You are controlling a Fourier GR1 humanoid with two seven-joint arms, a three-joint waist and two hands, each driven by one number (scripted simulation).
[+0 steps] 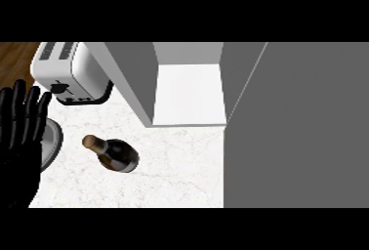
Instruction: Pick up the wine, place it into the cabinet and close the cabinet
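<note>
One dark glass wine bottle (115,154) near left edge of white marble counter (180,168); left robot hand (22,134) in the air there, fingers spread

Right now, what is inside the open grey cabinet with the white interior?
Only its white inner floor shows, nothing on it. The dark gold-capped wine bottle is outside, on the marble counter. Its grey walls hide the rest.

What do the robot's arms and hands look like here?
Only the left hand shows, at the view's left edge: plain black, with long slim fingers and faint highlights. No markings or cables visible. The right hand is out of view.
</note>
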